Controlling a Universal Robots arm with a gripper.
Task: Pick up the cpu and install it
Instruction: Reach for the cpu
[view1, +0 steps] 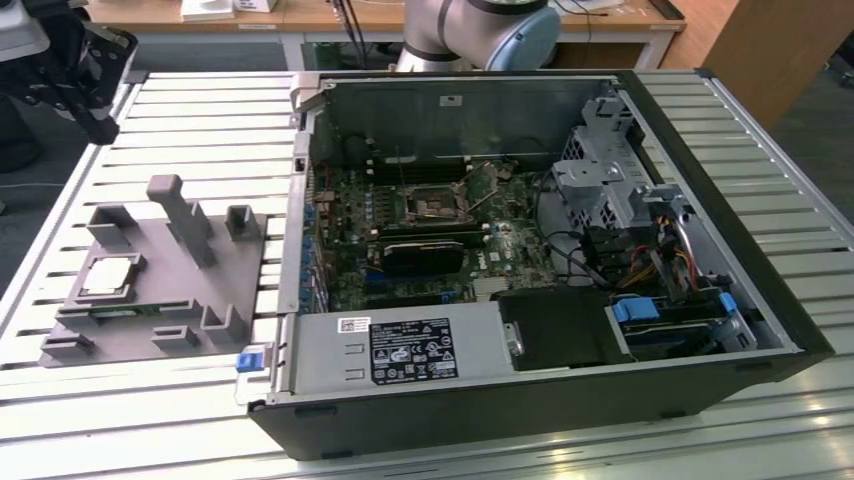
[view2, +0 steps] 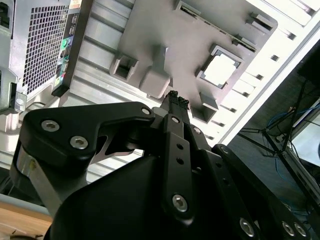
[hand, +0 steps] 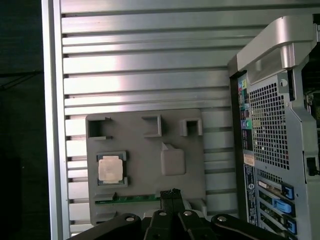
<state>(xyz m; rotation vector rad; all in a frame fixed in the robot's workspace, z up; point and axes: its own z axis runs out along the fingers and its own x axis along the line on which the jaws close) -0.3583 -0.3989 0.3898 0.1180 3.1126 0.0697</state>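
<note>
The cpu (hand: 110, 167) is a small silver square with a pale rim, lying flat in a square recess of the grey tray (hand: 145, 135). The exterior view has the cpu (view1: 110, 275) on the tray (view1: 174, 320) at that view's left, beside the open computer case (view1: 534, 250). My gripper (hand: 170, 193) hangs well above the tray, its thin black fingers pressed together with nothing between them. In the second wrist view the gripper (view2: 175, 98) points down at the tray, with the cpu (view2: 220, 70) off to one side. The dark socket (view1: 434, 208) sits on the motherboard inside the case.
A thin green circuit strip (hand: 130, 198) lies in a slot of the tray near the cpu. Upright grey posts (view1: 187, 215) rise from the tray. The case stands on a slatted metal table (view1: 200, 110), and the arm's base (view1: 467, 30) is behind it.
</note>
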